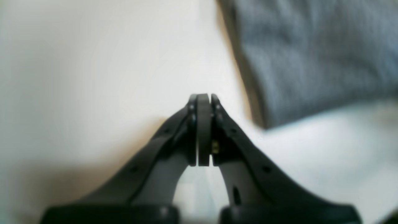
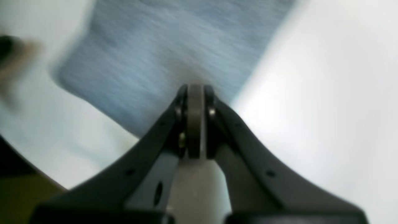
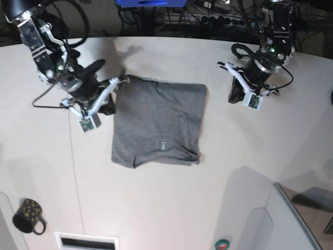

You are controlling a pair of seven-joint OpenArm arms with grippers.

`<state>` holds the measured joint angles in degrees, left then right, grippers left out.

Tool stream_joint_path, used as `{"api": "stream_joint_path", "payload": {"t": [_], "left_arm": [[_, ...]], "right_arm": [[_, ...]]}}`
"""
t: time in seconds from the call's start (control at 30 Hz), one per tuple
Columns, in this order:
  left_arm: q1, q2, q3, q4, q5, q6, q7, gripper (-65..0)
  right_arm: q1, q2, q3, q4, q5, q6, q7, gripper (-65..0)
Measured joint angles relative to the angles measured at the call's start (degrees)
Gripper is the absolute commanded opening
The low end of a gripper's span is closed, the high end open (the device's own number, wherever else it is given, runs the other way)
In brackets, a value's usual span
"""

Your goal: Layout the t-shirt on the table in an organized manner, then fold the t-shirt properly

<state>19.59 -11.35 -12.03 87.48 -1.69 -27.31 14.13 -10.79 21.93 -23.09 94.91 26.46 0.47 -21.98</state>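
The grey t-shirt is lying partly folded on the table. Right gripper is hovering clenched and empty over its corner. Left gripper is sitting clenched off to the side, holding nothing.

From the base view I see a dark mug with small pale dots standing upright near the lower left corner, its handle turned to the right. A raised white panel with a grey edge fills the lower right corner, and just left of it lies a small round green and red thing. Along the top edge runs a tangle of black cables beside a blue object.
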Motion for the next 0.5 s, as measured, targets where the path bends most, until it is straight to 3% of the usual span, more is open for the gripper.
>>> {"api": "stream_joint_path", "payload": {"t": [0.07,0.13,0.3,0.5], "left_arm": [[3.5,-1.3,-1.4,0.6,0.4,0.6,-5.5,-65.0],[8.7,-3.0,-2.2,1.3,0.2,0.0,-10.9,-65.0],[20.0,-5.6,-4.4,1.2,0.4,0.5,-18.7,-65.0],[29.7,-4.5,-5.1,-0.3,-0.1,-0.1,-24.0,-65.0]], "right_arm": [[-3.6,4.4,-0.4,2.1,-2.4,0.0,2.6,-63.5],[-8.4,6.7,0.3,5.2,-4.6,0.3,3.5,-63.5],[-20.4,7.8,5.2,9.0,-5.9,1.1,3.5,-63.5],[-29.8,8.5,6.7,9.9,-5.9,0.8,3.7,-63.5]]}}
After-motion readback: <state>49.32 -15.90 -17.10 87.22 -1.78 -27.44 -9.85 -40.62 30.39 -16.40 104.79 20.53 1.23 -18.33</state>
